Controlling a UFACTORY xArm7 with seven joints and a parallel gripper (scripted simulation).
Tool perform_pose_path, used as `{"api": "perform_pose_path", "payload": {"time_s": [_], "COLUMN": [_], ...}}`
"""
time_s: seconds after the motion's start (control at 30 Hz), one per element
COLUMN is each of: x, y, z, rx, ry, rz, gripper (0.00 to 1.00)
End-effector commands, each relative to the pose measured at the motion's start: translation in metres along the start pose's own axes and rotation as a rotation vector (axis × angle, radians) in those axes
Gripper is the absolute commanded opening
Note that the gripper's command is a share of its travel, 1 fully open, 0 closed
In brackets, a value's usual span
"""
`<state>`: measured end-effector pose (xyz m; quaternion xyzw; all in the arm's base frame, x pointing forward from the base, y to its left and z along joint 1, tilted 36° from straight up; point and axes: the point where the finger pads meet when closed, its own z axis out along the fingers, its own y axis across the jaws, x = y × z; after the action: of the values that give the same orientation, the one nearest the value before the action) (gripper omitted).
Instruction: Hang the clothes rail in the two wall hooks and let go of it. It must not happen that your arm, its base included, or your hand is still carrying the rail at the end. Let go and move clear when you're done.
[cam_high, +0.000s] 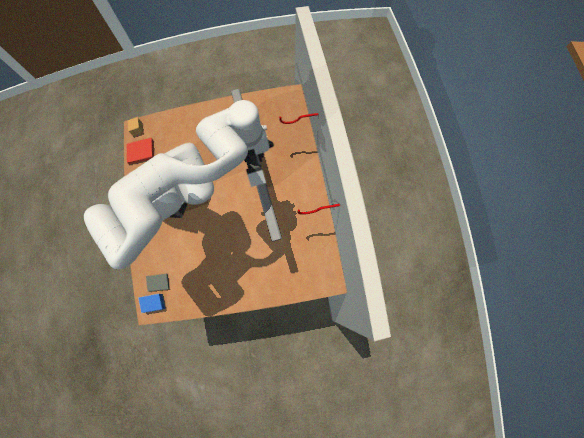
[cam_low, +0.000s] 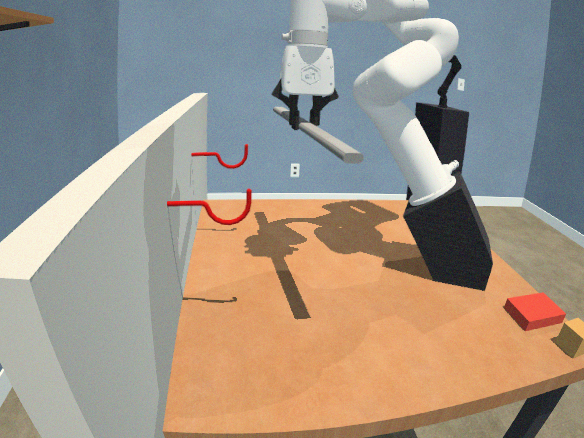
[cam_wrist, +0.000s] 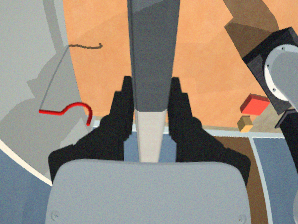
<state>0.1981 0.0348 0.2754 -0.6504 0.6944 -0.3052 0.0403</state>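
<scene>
My gripper (cam_low: 304, 120) is shut on the grey clothes rail (cam_low: 320, 136) and holds it high above the orange table, level and roughly parallel to the wall. The rail also shows in the top view (cam_high: 266, 202) and in the wrist view (cam_wrist: 153, 50), running away between the black fingers. Two red wall hooks stick out of the white wall: one (cam_low: 224, 157) farther from the camera, one (cam_low: 220, 207) nearer. In the top view they show as hook (cam_high: 298, 119) and hook (cam_high: 318, 208). The rail hangs apart from the hooks, on the table side and above them. One hook shows in the wrist view (cam_wrist: 67, 111).
The white wall (cam_low: 100, 240) stands along the table's left edge. The arm's black base (cam_low: 447, 235) sits on the table. A red block (cam_low: 534, 310) and a tan block (cam_low: 571, 337) lie at the right edge. A grey block (cam_high: 157, 282) and a blue block (cam_high: 151, 303) lie at another corner.
</scene>
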Motion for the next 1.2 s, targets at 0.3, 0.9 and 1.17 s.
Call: {"api": "perform_pose_path", "payload": {"time_s": [0.3,0.9,1.17], "x": [-0.0003,-0.0003,-0.0003], "y": [-0.0008,-0.0008,-0.0008], "z": [-0.0013,-0.0013,-0.0013], "rx": [0.003,0.003,0.003], "ry": [-0.001,-0.001,-0.001], "rz": [0.058,0.102,0.103], "gripper": [0.00,0.00,0.00]}}
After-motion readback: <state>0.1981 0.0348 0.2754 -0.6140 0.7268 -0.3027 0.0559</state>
